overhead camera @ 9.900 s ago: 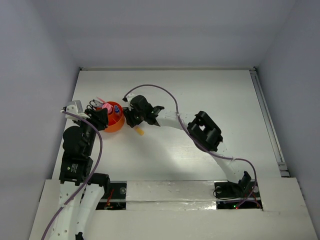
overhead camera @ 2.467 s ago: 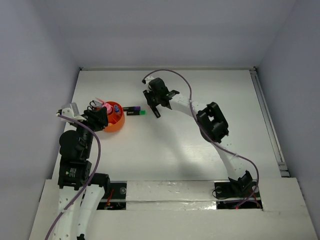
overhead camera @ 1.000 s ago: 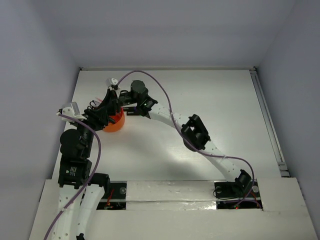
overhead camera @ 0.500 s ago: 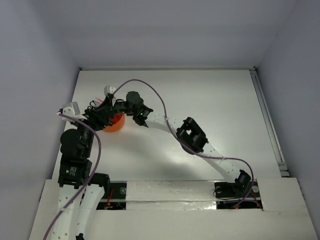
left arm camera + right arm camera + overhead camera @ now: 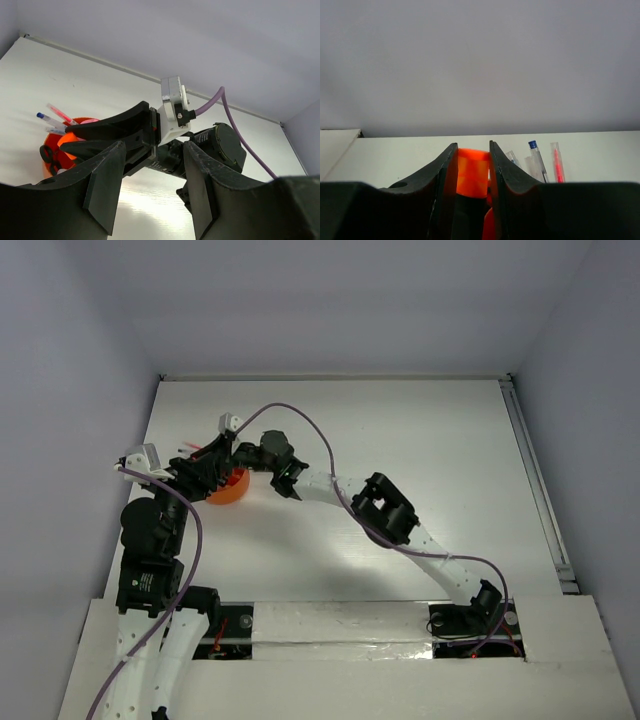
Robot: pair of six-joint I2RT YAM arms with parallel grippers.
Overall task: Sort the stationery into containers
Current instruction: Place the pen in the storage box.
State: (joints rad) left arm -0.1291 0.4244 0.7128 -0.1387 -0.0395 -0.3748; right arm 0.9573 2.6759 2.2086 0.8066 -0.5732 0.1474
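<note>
The orange holder (image 5: 232, 490) stands at the left of the table, mostly under both grippers. My right gripper (image 5: 212, 466) reaches over it from the right and is shut on an orange-capped highlighter (image 5: 472, 172) with a black body. In the right wrist view, thin pens (image 5: 538, 156) stand just beyond the fingers. My left gripper (image 5: 150, 200) is open and empty, close beside the holder (image 5: 54, 142). In its view the right gripper's fingers (image 5: 110, 131) lie across the holder, with pens (image 5: 59, 113) and black scissors (image 5: 49, 154) sticking up from it.
The right arm (image 5: 385, 512) stretches across the middle of the table with its purple cable (image 5: 310, 435) arched above. The table's back wall edge (image 5: 330, 377) and left wall are near the holder.
The right gripper came from the table right of the holder to over the holder. In the last second its wrist shifted slightly down and right. The left arm stayed put.
</note>
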